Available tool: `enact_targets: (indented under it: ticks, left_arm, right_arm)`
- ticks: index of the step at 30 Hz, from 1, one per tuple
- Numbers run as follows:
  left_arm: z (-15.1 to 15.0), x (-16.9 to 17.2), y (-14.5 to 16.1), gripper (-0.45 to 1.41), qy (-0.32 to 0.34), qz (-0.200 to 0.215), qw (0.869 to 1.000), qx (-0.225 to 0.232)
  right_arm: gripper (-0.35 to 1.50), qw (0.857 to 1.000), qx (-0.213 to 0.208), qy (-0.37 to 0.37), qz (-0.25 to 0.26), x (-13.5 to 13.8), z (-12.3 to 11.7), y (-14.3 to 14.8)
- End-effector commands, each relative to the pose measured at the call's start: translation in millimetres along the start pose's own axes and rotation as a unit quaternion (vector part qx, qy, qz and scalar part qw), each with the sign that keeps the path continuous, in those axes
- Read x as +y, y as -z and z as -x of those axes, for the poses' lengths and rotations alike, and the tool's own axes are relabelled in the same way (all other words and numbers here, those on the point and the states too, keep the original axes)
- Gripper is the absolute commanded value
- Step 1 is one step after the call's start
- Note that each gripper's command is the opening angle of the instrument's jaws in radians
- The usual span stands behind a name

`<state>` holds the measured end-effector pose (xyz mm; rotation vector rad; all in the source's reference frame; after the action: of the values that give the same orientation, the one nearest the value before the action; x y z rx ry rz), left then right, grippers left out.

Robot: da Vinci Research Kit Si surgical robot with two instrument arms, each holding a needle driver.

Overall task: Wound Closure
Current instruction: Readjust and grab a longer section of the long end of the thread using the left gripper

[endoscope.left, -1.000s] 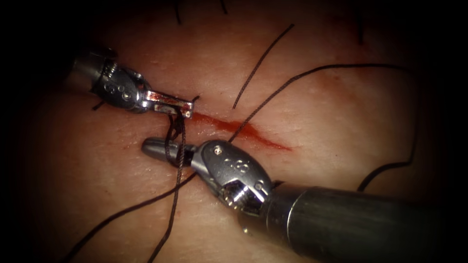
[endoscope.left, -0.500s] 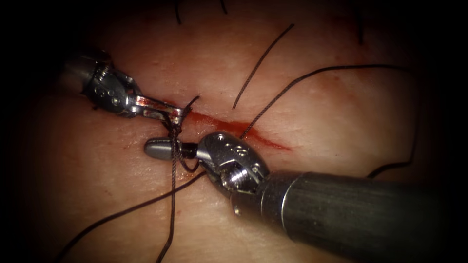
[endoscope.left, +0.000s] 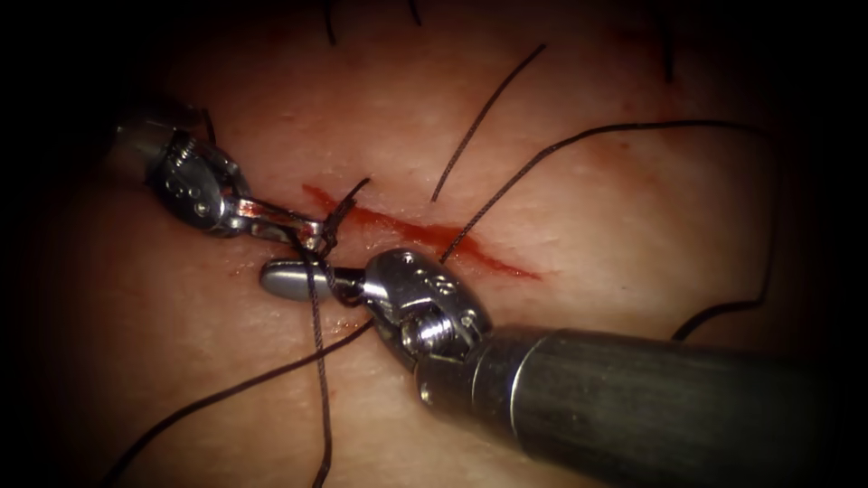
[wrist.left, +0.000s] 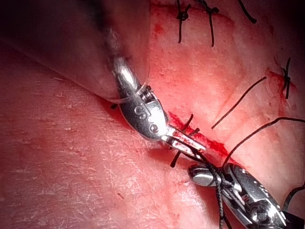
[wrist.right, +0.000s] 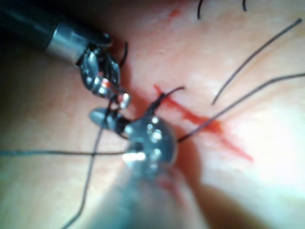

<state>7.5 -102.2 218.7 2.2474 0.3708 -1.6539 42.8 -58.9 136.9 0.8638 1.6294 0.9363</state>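
The tissue point(endoscope.left: 561, 217) lies flat with its cut point(endoscope.left: 434, 237) facing up, red fluid point(endoscope.left: 470, 248) along it, so both tools can reach. The right pincer point(endoscope.left: 294, 278) comes in low over the near side of the cut; its jaws are pressed together, with thread point(endoscope.left: 318, 361) wound around them, I think to make a knot. The left pincer point(endoscope.left: 303, 230) sits at the cut's left end, jaws closed on the thread, likely to keep it tight. I can't find the needle.

Thread point(endoscope.left: 318, 361) loops btwn tools; right tissue point(endoscope.left: 633, 226) open
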Motion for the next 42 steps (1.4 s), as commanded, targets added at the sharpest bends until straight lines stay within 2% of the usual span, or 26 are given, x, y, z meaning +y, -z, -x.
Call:
enact_targets:
  ticks: [1, 3, 12, 20, 26, 27, 33, 34, 35, 36, 37, 42]
  left_arm:
    - [0.5, 0.6, -0.5, -0.45, -0.001, 0.000, 1.000, 0.002]
    - [0.2, 1.1, -0.5, -0.45, -0.003, 0.000, 1.000, 0.003]
    - [0.0, 1.9, -0.9, -0.45, -0.004, 0.002, 1.000, 0.006]
    - [0.3, 2.2, -1.5, -0.45, -0.001, 0.001, 1.000, 0.006]
    - [0.5, 1.9, -3.2, -0.45, -0.001, -0.001, 1.000, 0.008]
    - [0.7, 1.8, -3.7, -0.45, 0.002, -0.001, 1.000, 0.008]
    - [0.8, 1.5, -4.1, -0.45, 0.002, -0.002, 1.000, 0.008]
    - [0.8, 1.4, -4.2, -0.45, 0.003, -0.003, 1.000, 0.009]
    - [0.8, 1.4, -4.3, -0.45, 0.003, -0.003, 1.000, 0.009]
    - [0.7, 1.4, -4.5, -0.45, 0.003, -0.004, 1.000, 0.009]
    - [0.6, 1.6, -4.8, -0.45, 0.004, -0.005, 1.000, 0.009]
    - [-0.2, 1.8, -6.1, -0.45, 0.006, -0.007, 1.000, 0.012]
  right_arm:
    - [-0.35, 1.000, 0.009, 0.006, 0.007, 0.3, 0.0, -0.1]
    - [-0.35, 0.999, 0.024, 0.014, 0.018, 0.3, -1.0, 0.9]
    - [-0.35, 0.998, 0.049, 0.024, 0.030, 0.4, -2.1, 2.9]
    - [-0.35, 0.997, 0.056, 0.027, 0.034, 0.4, -2.0, 2.5]
    - [-0.35, 0.997, 0.058, 0.031, 0.033, 0.0, -0.8, 0.9]
    - [-0.35, 0.996, 0.072, 0.032, 0.029, 0.1, -0.7, 0.4]
    - [-0.35, 0.995, 0.085, 0.032, 0.049, 0.3, -0.6, 0.0]
    - [-0.03, 0.993, 0.091, 0.042, 0.060, 0.4, -0.5, -0.2]
    - [0.14, 0.993, 0.094, 0.043, 0.065, 0.5, -0.5, -0.3]
    - [0.22, 0.992, 0.097, 0.045, 0.070, 0.5, -0.5, -0.4]
    - [0.29, 0.991, 0.099, 0.050, 0.077, 0.5, -0.5, -0.4]
    - [0.29, 0.990, 0.100, 0.058, 0.080, 0.7, -0.7, -0.2]
